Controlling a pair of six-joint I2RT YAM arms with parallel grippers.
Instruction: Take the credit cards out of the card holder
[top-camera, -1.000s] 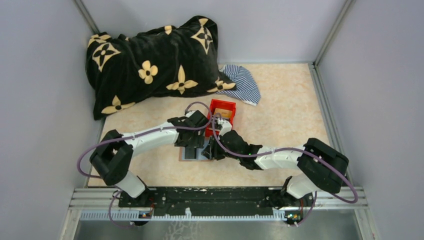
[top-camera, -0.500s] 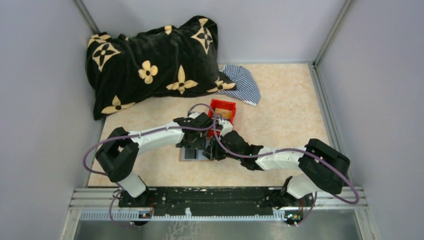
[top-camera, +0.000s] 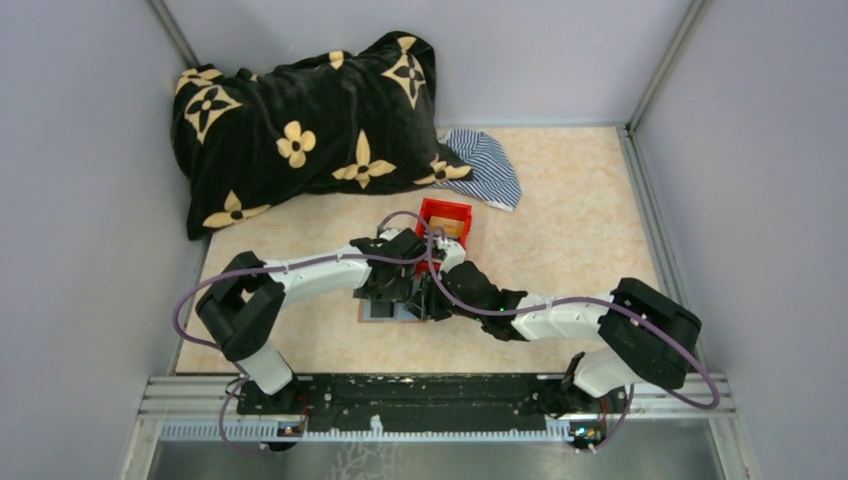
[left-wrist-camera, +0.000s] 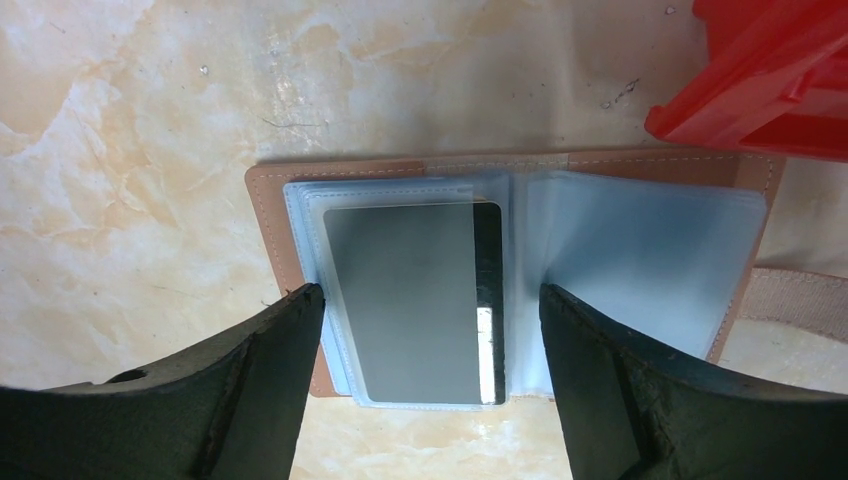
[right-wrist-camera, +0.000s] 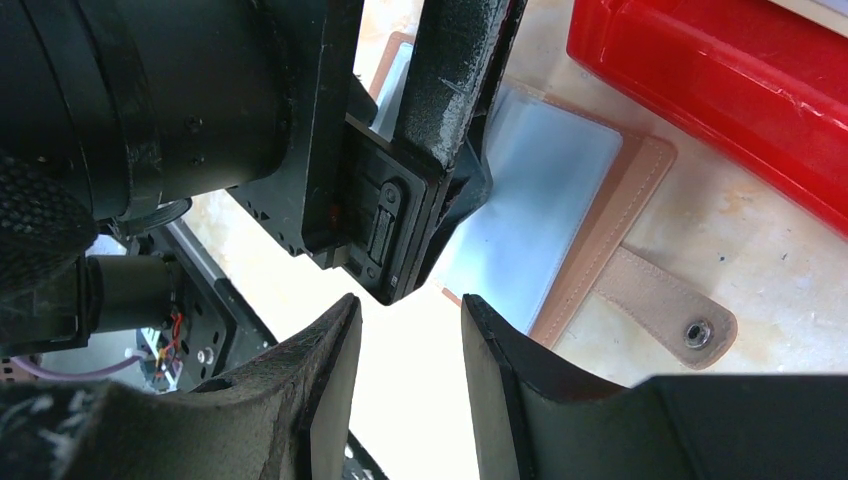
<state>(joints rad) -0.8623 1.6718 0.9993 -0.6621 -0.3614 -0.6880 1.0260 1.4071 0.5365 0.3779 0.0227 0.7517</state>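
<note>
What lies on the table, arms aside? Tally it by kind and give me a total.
Card holder: 1
Credit card showing in its sleeves: 1
Red bin: 1
Black flowered blanket: 1
Striped cloth: 1
Total: 5

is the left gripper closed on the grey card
No, the left gripper stands wide open astride the grey card, which sits sleeved in the card holder.

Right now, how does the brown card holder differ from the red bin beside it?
The card holder is flat, brown and lies open; the red bin is red with raised walls. The card holder shows a grey card inside; the bin's contents are unclear. Both sit on the table.
</note>
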